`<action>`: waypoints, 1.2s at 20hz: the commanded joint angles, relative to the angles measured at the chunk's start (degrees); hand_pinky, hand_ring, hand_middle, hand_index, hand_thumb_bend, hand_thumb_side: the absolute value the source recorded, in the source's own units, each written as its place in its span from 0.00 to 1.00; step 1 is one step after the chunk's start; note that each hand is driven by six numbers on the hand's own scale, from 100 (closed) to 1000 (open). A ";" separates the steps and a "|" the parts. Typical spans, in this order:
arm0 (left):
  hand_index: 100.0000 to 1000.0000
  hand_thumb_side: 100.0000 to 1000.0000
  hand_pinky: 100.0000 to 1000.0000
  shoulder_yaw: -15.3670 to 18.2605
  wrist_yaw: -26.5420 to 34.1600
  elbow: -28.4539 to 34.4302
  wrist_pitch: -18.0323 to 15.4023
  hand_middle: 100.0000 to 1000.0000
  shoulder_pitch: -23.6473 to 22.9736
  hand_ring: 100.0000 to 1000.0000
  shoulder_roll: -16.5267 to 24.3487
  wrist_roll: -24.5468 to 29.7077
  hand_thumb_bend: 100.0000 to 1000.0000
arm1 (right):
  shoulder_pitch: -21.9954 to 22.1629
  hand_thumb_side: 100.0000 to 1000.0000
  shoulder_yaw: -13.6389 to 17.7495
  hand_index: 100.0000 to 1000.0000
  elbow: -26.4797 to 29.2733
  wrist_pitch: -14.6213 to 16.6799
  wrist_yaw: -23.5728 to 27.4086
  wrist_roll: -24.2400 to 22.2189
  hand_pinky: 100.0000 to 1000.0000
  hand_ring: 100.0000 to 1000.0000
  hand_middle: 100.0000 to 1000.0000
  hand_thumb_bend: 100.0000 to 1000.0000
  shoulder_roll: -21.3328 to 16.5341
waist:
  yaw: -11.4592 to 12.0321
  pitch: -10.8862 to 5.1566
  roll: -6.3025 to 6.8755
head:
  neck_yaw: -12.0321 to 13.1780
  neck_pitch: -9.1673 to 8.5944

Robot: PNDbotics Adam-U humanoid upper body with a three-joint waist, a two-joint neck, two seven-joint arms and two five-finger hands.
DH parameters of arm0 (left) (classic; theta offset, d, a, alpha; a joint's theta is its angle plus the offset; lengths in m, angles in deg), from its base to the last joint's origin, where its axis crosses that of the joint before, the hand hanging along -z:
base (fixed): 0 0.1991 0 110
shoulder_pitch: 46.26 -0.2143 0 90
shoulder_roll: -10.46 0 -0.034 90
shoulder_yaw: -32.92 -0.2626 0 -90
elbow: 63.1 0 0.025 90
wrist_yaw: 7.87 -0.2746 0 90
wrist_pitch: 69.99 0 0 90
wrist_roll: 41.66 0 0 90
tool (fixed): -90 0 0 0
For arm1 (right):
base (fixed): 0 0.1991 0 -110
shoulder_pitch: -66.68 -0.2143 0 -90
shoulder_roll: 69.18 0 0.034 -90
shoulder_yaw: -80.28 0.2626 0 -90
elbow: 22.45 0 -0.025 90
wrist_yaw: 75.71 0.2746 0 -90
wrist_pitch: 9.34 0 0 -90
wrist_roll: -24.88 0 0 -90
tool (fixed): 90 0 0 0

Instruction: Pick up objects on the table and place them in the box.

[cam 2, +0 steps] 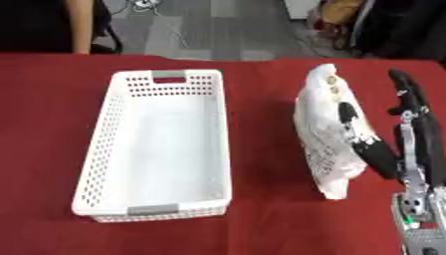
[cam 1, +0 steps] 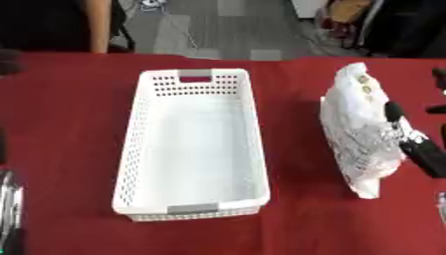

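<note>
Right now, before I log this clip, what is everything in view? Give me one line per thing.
basket: one, white, perforated walls with grey handle pieces at both ends, nothing in it, standing left of centre on the table.
bag: one, white crinkled plastic with printed markings, right of the basket, apart from it.
tablecloth: one, dark red, covering the whole table.
floor: grey, beyond the table's far edge.
right hand: one, black, reaching in from the right, fingers open and still clear of the bag, the thumb in front of its right side.
left hand: only a dark and silver sliver at the lower left edge, fingers not readable.
</note>
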 commanded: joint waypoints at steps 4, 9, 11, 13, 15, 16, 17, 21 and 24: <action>0.74 1.00 0.57 0.17 -0.09 0.83 0.19 0.71 0.47 0.56 0.91 0.04 0.00 | 0.23 0.84 -0.51 1.00 -2.55 0.59 -0.82 -2.11 0.65 0.93 0.94 0.51 -0.11 | 0.08 -0.46 0.14 | 0.28 -0.85; 0.74 1.00 0.57 0.12 -0.04 0.83 0.20 0.71 0.47 0.56 0.90 0.13 0.00 | 0.34 0.83 -0.67 1.00 -4.38 0.80 -1.61 -3.69 0.67 0.93 0.95 0.52 0.02 | 0.09 -0.45 0.15 | 0.27 -0.89; 0.74 1.00 0.57 0.11 -0.02 0.83 0.21 0.71 0.46 0.56 0.90 0.15 0.00 | 0.34 0.83 -0.70 1.00 -4.71 0.87 -1.85 -4.25 0.67 0.93 0.95 0.53 0.02 | 0.11 -0.45 0.15 | 0.26 -0.91; 0.74 1.00 0.57 0.10 0.00 0.83 0.21 0.71 0.47 0.56 0.90 0.17 0.00 | 0.34 0.82 -0.77 1.00 -4.92 0.97 -2.02 -4.77 0.67 0.93 0.95 0.54 0.04 | 0.15 -0.45 0.15 | 0.27 -0.88; 0.74 1.00 0.57 0.09 0.02 0.83 0.20 0.71 0.49 0.56 0.90 0.19 0.00 | 0.33 0.82 -0.85 1.00 -5.12 1.05 -2.11 -5.23 0.68 0.93 0.95 0.54 0.07 | 0.18 -0.44 0.15 | 0.26 -0.92; 0.74 1.00 0.57 0.09 0.02 0.83 0.20 0.71 0.49 0.56 0.89 0.20 0.00 | 0.33 0.81 -0.89 1.00 -5.24 1.09 -2.14 -5.43 0.68 0.93 0.95 0.54 0.08 | 0.19 -0.44 0.14 | 0.26 -0.93; 0.74 1.00 0.57 0.09 0.03 0.83 0.20 0.71 0.49 0.56 0.89 0.21 0.00 | 0.37 0.82 -0.94 1.00 -5.41 1.11 -2.19 -5.64 0.68 0.93 0.95 0.54 0.09 | 0.21 -0.43 0.13 | 0.24 -0.93; 0.74 1.00 0.57 0.07 0.07 0.83 0.19 0.71 0.53 0.56 0.87 0.24 0.00 | 0.50 0.81 -1.20 1.00 -6.14 1.29 -2.45 -6.46 0.69 0.93 0.95 0.54 0.18 | 0.32 -0.42 0.12 | 0.25 -0.91; 0.74 1.00 0.57 0.06 0.09 0.83 0.16 0.71 0.55 0.56 0.86 0.27 0.00 | 0.51 0.81 -1.33 1.00 -6.57 1.45 -2.67 -6.97 0.69 0.93 0.95 0.54 0.24 | 0.39 -0.42 0.11 | 0.25 -0.95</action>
